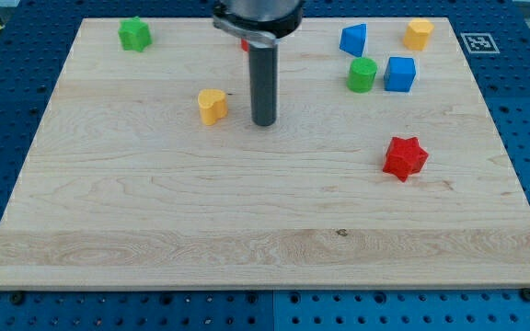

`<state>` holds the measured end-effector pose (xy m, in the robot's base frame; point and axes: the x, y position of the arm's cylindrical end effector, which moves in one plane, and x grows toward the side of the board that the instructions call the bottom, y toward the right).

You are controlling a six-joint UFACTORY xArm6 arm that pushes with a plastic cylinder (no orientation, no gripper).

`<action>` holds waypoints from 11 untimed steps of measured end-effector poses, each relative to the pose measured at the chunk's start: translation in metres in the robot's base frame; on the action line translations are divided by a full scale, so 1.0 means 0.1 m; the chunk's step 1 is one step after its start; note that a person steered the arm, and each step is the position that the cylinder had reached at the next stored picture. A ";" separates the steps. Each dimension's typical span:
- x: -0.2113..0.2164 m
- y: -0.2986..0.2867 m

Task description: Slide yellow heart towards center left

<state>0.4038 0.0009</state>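
One yellow heart is recorded on the wooden board, in the upper middle of the frame, somewhat left of centre. It stands free, touching no other block. My tip is set down just beside it on the view's right, a narrow strip of bare wood being visible between the two, so contact is not yet made. This placement is judged deliberate: with the rod on the heart's right flank, a push towards the view's left would carry the block to the centre-left region, which lies further left and slightly lower in the frame. No pincer is fitted to this arm; only a straight dark rod is seen, so no open or closed state applies.

Further out, a small red item is glimpsed behind the rod near the top edge; its shape cannot be determined. A green block sits in the upper left. At upper right are grouped a blue triangular block, a green cylinder, a blue cube and a yellow block. A red star lies apart at right of centre. All are judged clear of the intended path.

No readable writing or brand is found. One black-and-white fiducial marker is noted off the board's upper right corner.
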 end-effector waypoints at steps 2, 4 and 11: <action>-0.31 -0.55; -0.23 -1.25; 0.15 -1.87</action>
